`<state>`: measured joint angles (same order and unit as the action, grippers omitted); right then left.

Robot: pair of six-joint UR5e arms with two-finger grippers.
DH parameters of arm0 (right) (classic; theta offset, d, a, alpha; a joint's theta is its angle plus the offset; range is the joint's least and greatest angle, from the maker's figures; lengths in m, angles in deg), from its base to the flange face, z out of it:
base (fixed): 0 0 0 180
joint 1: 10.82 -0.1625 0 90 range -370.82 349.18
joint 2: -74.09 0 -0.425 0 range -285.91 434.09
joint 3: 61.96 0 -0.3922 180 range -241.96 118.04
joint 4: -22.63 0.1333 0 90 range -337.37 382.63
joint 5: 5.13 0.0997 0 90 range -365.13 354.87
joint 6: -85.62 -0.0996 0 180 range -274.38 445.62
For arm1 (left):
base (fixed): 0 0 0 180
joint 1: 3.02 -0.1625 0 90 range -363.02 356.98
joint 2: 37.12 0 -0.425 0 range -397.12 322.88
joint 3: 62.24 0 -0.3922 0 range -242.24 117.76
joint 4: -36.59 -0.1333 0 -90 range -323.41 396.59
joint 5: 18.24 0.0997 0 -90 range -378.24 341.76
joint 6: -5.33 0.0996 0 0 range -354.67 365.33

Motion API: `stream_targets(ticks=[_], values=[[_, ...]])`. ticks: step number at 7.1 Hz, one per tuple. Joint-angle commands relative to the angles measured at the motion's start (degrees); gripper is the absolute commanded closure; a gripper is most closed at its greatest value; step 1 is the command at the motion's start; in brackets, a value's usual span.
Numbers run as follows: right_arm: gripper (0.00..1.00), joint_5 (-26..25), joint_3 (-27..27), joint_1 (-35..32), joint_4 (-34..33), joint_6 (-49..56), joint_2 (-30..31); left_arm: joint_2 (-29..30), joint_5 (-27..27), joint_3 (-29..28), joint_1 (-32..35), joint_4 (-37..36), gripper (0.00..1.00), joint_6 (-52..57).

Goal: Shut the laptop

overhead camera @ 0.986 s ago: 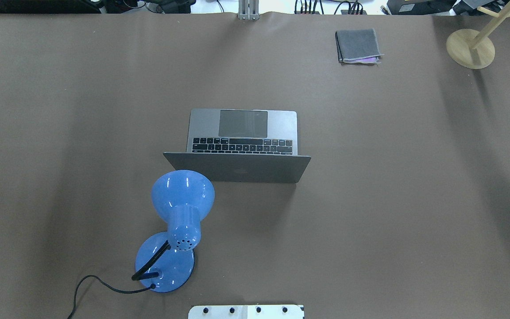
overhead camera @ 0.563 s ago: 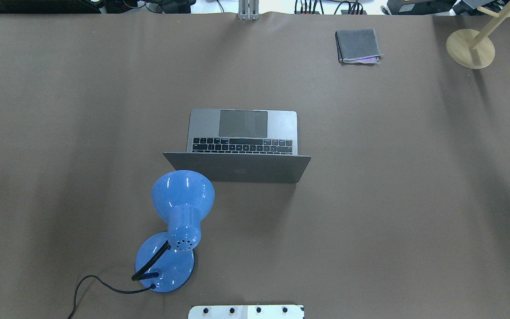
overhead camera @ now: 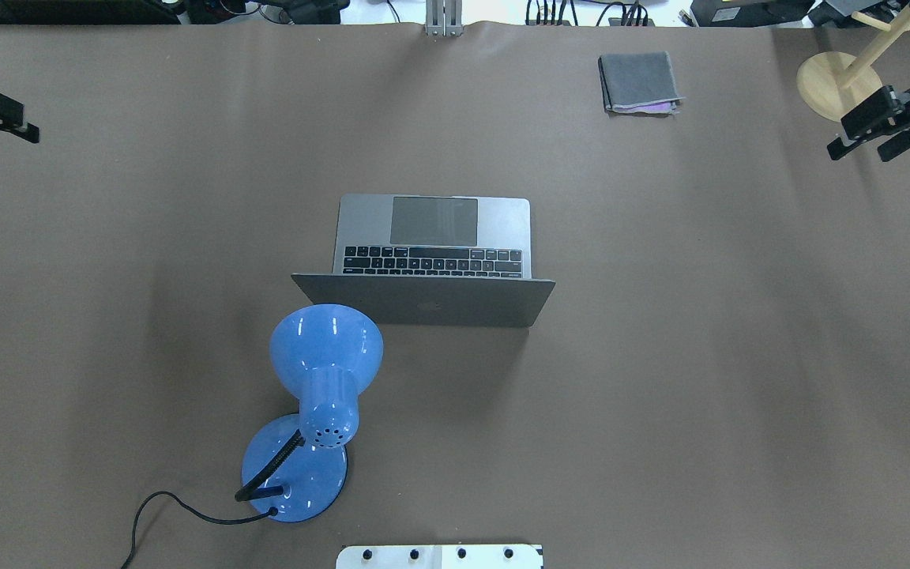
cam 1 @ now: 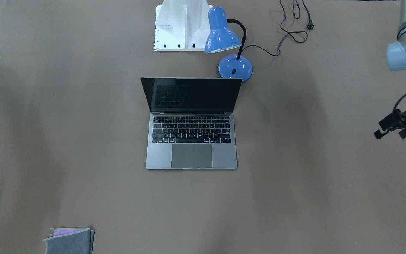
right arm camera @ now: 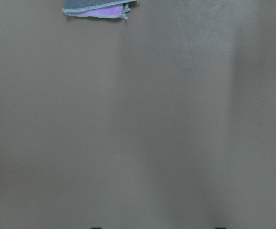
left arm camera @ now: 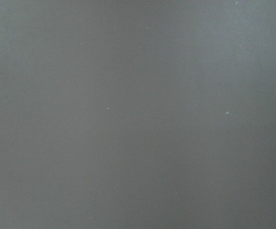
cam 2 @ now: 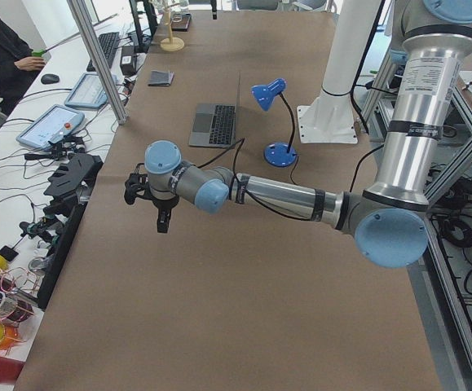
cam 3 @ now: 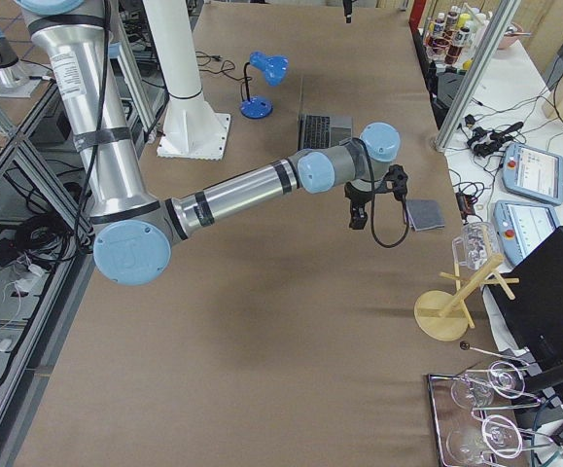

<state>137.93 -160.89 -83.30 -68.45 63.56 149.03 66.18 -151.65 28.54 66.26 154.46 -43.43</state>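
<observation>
The space-grey laptop [overhead camera: 433, 237] stands open in the middle of the table, its lid [overhead camera: 423, 300] upright toward the robot. Its black screen [cam 1: 191, 94] and keyboard show in the front-facing view. My left gripper [overhead camera: 5, 142] hangs open and empty over the far left edge of the table, well away from the laptop; it also shows in the front-facing view [cam 1: 389, 135]. My right gripper [overhead camera: 858, 154] hangs open and empty over the far right edge. The wrist views show only bare table, and the right one a corner of the cloth.
A blue desk lamp [overhead camera: 321, 371] stands just left of the laptop lid, its shade close to the lid's corner, its cord [overhead camera: 178, 506] trailing left. A folded grey cloth [overhead camera: 638, 81] lies at the far right. A wooden stand [overhead camera: 838, 85] is near the right gripper.
Both grippers have come into the overhead view, the left at the left edge and the right at the right edge. The laptop and lamp have not moved.
</observation>
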Motion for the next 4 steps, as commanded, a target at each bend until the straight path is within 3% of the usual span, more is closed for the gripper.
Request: stream_targets(ticks=[1, 2, 3, 4], values=[[0.7, 0.28, -0.2, 5.05, 6.49, -9.7, -0.41, 3.56, 1.13, 1.84, -8.26, 4.65, 0.81, -14.04], [0.88, 0.54, -0.73, 6.98, 10.52, -14.8, 0.2, 3.58, 1.22, 4.46, -11.94, 4.65, 1.0, -16.69], [1.0, 1.59, -1.51, 9.18, 15.0, -17.63, 1.51, 3.66, 1.22, 5.7, -14.68, 4.65, 1.0, -16.89], [1.0, 2.47, -2.04, 11.46, 17.83, -18.62, 3.35, 3.66, 1.14, 6.94, -17.32, 4.39, 1.0, -18.2]])
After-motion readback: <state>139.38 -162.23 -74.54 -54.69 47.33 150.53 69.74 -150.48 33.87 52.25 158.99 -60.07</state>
